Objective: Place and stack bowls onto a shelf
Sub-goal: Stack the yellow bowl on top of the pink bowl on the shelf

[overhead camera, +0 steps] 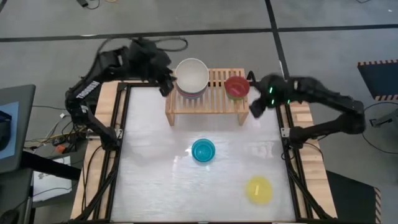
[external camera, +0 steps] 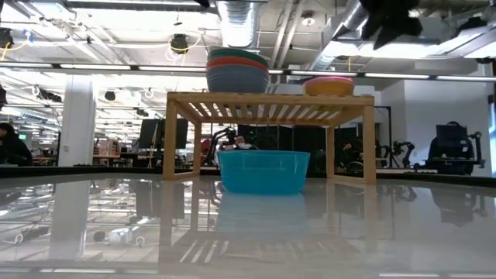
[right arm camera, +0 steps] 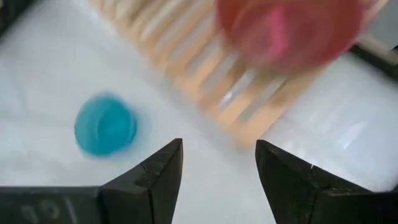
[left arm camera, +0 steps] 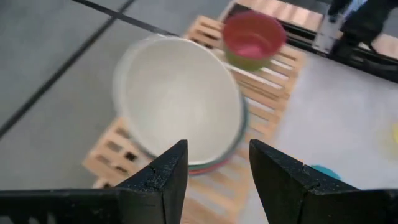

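L gripper [overhead camera: 166, 84] spread, empty, just beside big stack w/ round cream-white plastic bowl [overhead camera: 191, 74] on top, on low light-wood slatted shelf [overhead camera: 214, 99]. R gripper [overhead camera: 254, 107] spread, empty, near magenta-on-lime small pair [overhead camera: 236, 86]. On table: 1 cyan bowl [overhead camera: 203, 150], 1 yellow bowl [overhead camera: 259, 189], both well apart from grippers.

The low slatted light-wood shelf [overhead camera: 208, 99] looks matt and unpainted; the round cyan plastic bowl [external camera: 263, 171] is smooth; the white tabletop [external camera: 248, 232] is glossy and mirror-like.
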### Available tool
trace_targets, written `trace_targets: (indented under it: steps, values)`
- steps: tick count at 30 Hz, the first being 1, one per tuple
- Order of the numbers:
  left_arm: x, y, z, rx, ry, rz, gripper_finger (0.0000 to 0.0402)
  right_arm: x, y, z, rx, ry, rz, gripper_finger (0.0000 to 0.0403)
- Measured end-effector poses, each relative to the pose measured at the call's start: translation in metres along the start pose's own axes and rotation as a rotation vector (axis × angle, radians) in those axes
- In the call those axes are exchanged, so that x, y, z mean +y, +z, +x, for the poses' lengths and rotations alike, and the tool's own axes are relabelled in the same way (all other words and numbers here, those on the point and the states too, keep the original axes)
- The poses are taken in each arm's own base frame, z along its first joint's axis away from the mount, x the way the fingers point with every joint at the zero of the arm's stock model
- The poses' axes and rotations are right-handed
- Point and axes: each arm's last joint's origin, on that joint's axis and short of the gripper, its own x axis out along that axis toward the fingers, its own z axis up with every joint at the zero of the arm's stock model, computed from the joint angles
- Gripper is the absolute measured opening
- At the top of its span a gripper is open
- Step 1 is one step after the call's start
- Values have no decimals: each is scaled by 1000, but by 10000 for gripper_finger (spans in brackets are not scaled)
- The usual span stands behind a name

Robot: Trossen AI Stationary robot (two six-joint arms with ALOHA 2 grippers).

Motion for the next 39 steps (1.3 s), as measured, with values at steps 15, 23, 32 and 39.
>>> trace_targets:
  steps: [15,23,32,39]
  values:
    - [-99,-45,22,114,-15,-55,155,65,-157,73,318,132,-245,226]
    - [-127,-55,7,86,-29,-106,155,86,-213,97,447,112,-345,226]
    - [-144,-63,-3,61,-34,-147,155,104,-245,112,535,138,-408,226]
    - [-150,-66,-7,56,-42,-157,155,103,-258,122,565,60,-443,188]
